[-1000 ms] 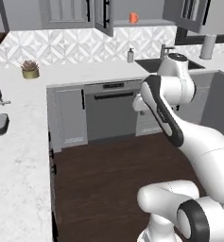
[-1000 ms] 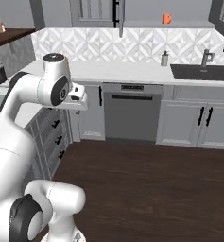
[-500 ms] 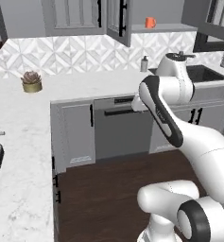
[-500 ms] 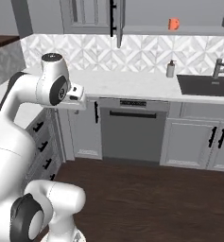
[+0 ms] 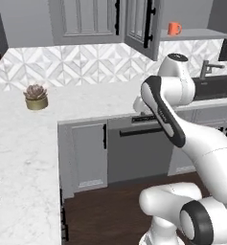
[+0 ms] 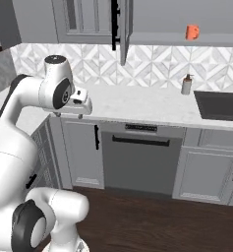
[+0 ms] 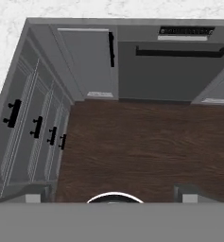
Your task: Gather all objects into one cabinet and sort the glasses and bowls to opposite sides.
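The orange mug (image 5: 174, 28) stands on the cabinet shelf (image 5: 196, 34), high above the spread, empty gripper (image 6: 81, 103), which points floorward.

Grey cabinetry (image 7: 90, 61), dark wood floor (image 7: 146, 146)

Home kitchen: marble-look counter (image 5: 86, 103) w/ patterned tile backsplash (image 6: 152, 66), grey cabinets (image 7: 90, 61), built-in dishwasher (image 6: 140, 165), black sink (image 6: 218, 104), dark wood floor (image 7: 146, 146).

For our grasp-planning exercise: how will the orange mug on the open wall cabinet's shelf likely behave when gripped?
The orange mug looks rigid and probably light. It stands upright, so a high push might tip it. Its side handle would stop rolling.
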Controlling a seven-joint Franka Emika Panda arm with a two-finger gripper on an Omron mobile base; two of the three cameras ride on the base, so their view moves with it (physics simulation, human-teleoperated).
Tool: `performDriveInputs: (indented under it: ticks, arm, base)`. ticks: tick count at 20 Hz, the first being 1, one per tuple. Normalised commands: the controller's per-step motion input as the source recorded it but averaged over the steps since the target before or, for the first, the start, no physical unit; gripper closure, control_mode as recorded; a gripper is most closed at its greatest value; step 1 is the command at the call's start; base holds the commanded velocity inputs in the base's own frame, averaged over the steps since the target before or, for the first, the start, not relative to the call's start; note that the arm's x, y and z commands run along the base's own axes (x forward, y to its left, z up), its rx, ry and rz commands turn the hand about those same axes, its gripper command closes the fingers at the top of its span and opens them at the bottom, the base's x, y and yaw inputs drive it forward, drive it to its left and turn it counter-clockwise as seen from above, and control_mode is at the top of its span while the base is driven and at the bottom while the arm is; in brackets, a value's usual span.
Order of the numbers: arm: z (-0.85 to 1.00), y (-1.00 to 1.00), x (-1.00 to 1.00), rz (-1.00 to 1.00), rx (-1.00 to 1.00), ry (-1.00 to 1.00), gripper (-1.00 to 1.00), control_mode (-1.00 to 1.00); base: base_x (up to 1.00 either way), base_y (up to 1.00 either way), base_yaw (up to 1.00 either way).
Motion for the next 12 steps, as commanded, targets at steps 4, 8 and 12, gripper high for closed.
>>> performDriveInputs:
  ticks: [4,8,12]
  arm:
    - [0.00,0.00,0.00,0.00,0.00,0.00,-1.00,1.00]
    - [0.00,0.00,0.00,0.00,0.00,0.00,-1.00,1.00]
    - [0.00,0.00,0.00,0.00,0.00,0.00,-1.00,1.00]
  base:
    - [0.00,0.24,0.09]
    - [-0.14,-0.49,0.19]
    - [-0.64,-1.00,0.12]
